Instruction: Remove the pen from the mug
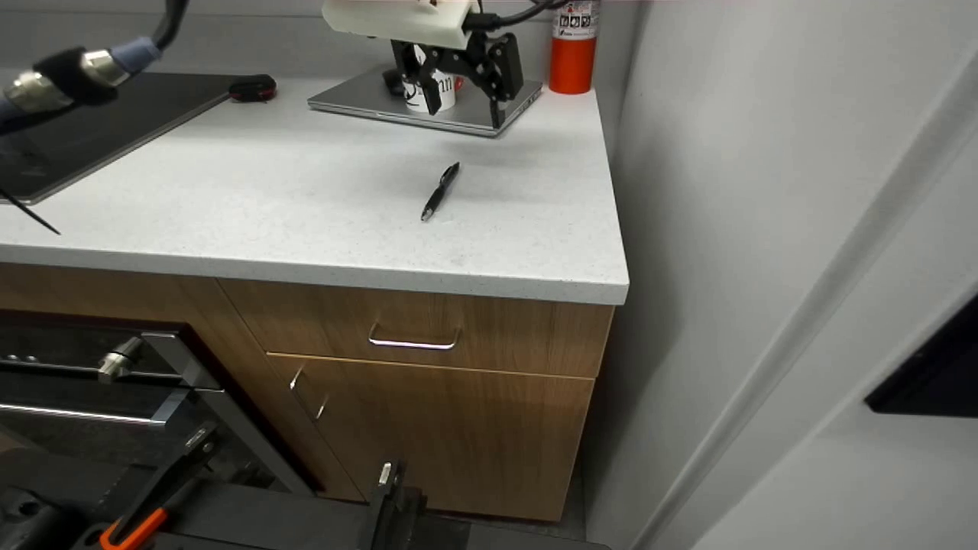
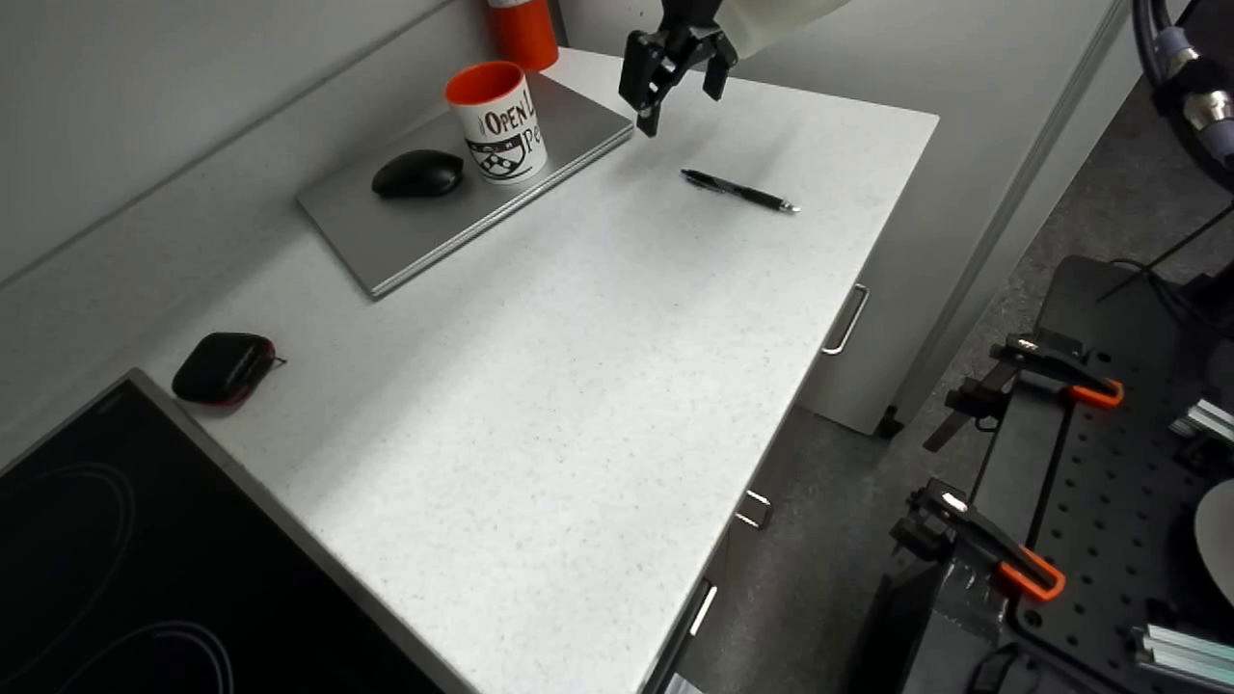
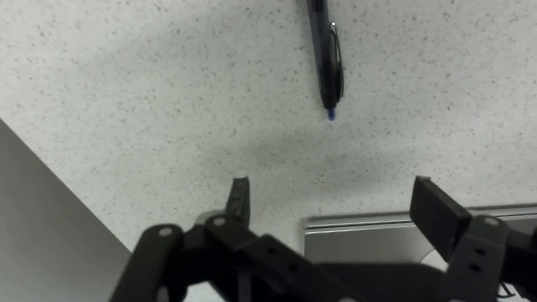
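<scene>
The pen (image 1: pixel 442 189) is thin and black with a clip. It lies flat on the white counter, outside the mug, in both exterior views (image 2: pixel 737 191); part of it shows in the wrist view (image 3: pixel 323 58). The mug (image 2: pixel 508 130) is white with dark lettering, a shield print and a red-orange inside. It stands upright on the laptop; my gripper partly covers it in an exterior view (image 1: pixel 443 95). My gripper (image 1: pixel 464 113) is open with nothing between its fingers (image 3: pixel 331 179). It hangs above the counter near the laptop's edge, apart from the pen (image 2: pixel 682 108).
A closed grey laptop (image 2: pixel 386 236) lies by the back wall, with a black mouse (image 2: pixel 417 174) on it. A red cylinder with a white label (image 1: pixel 573 65) stands in the back corner. A small black case (image 2: pixel 224 368) lies near the dark cooktop (image 2: pixel 58 559). A wall borders the counter's end.
</scene>
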Action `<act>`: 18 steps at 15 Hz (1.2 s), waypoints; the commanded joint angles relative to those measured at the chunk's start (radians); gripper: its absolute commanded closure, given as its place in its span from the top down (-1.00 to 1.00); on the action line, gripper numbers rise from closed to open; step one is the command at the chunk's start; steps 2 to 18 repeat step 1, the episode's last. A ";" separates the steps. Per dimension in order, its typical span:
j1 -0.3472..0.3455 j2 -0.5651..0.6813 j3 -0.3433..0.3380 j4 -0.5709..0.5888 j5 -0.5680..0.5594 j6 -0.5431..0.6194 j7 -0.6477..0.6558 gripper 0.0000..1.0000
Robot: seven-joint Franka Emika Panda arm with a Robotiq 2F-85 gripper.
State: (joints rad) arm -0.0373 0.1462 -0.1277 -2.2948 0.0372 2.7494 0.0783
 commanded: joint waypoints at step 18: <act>-0.015 -0.001 0.014 0.001 -0.005 -0.003 0.004 1.00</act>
